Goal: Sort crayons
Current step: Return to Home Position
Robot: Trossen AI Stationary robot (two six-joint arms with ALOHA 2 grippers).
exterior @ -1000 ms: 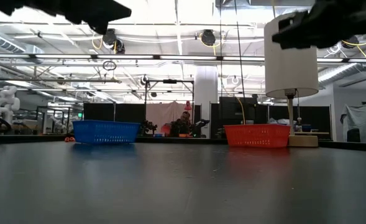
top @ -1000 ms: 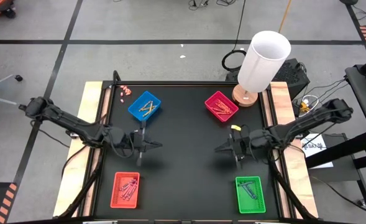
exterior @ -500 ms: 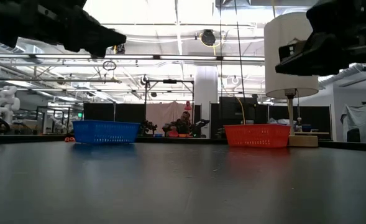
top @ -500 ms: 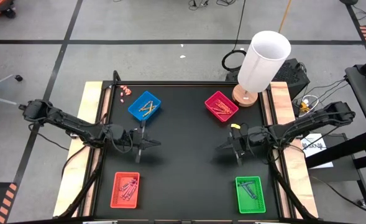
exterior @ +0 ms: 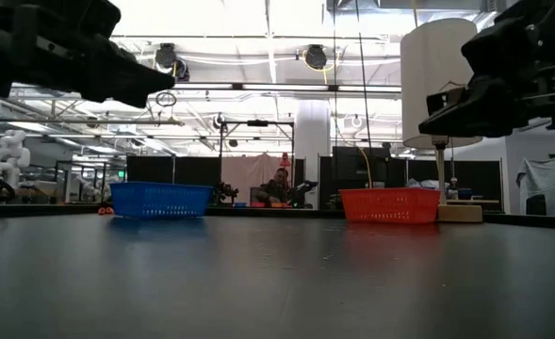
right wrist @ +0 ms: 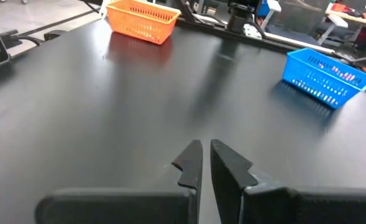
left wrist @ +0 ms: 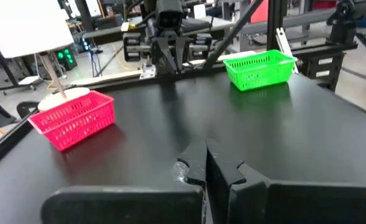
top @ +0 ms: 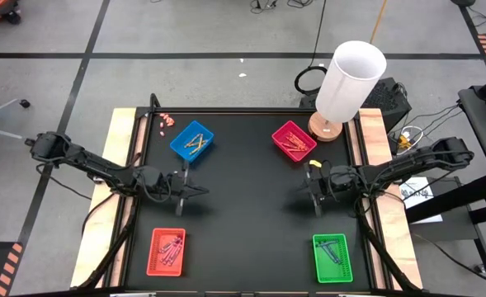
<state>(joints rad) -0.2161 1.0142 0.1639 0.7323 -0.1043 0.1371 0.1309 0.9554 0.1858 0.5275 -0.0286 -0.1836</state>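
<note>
The crayons lie in four trays on the black table. Yellow and orange sticks [top: 196, 142] are in the blue tray [top: 182, 148]. Others lie in the magenta tray [top: 306, 138], the red tray [top: 155, 257] and the green tray [top: 344, 266]. My left gripper [top: 201, 190] hovers left of the table's middle, shut and holding nothing, its fingers [left wrist: 198, 163] pointing toward the right arm. My right gripper [top: 302, 190] hovers right of the middle, shut and holding nothing, with its fingers [right wrist: 194, 158] pointing toward the left arm. Both hang clear of the table in the low view.
A white cylindrical lamp [top: 350, 81] on a round wooden base stands at the table's far right corner. A few tiny pink-red bits [top: 166, 120] lie at the far left corner. Wooden strips [top: 120, 165] edge the table's left and right sides. Bare black table lies between the grippers.
Both grippers have come down toward the table. Each has drawn back a little from the middle, the left toward the left edge and the right toward the right edge. Both stay shut, and the trays and crayons have not moved.
</note>
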